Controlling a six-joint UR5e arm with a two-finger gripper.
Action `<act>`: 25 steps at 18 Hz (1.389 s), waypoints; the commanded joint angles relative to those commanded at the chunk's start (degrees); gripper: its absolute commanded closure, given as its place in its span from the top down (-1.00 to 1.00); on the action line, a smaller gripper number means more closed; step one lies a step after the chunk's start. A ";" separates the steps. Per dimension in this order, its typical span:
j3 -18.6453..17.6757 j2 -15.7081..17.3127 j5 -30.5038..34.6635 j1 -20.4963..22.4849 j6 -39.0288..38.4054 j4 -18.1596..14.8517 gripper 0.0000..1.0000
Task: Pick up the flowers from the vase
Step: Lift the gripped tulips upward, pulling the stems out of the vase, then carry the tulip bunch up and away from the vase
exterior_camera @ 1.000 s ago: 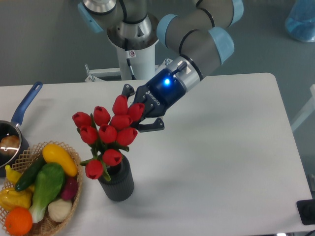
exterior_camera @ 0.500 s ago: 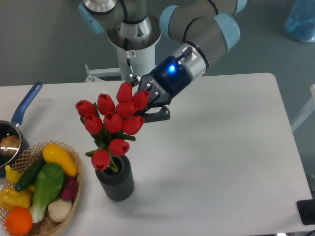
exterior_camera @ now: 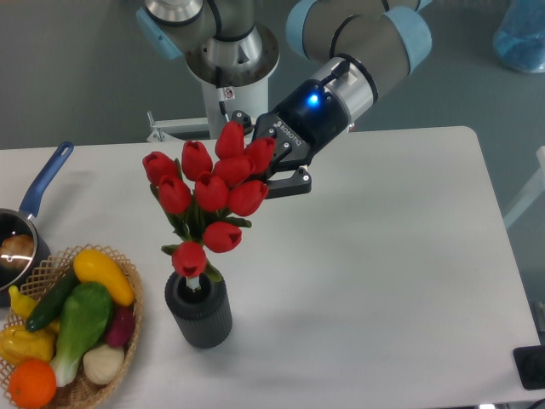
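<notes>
The flowers (exterior_camera: 213, 194), a bunch of red tulip buds with green stems, hang above the vase (exterior_camera: 200, 309), with the stem ends still at its mouth. The vase is a dark grey ribbed cylinder standing on the white table (exterior_camera: 383, 256). My gripper (exterior_camera: 266, 162) is shut on the flowers at the upper right of the bunch; the buds hide most of the fingers, one dark finger shows to their right.
A wicker basket (exterior_camera: 102, 375) with colourful vegetables stands at the front left. A dark saucepan with a blue handle (exterior_camera: 38, 187) sits at the left edge. The robot base (exterior_camera: 230, 94) stands behind the table.
My gripper has moved up and to the right with the flowers. The bunch has risen out of the vase, so that only the stem ends remain at its mouth.
</notes>
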 joint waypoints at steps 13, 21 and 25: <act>0.35 -2.28 -0.44 13.27 0.44 0.00 -0.58; 0.18 -2.37 0.00 20.83 0.44 0.09 -0.58; -0.61 -2.54 0.08 22.50 0.88 0.26 -0.58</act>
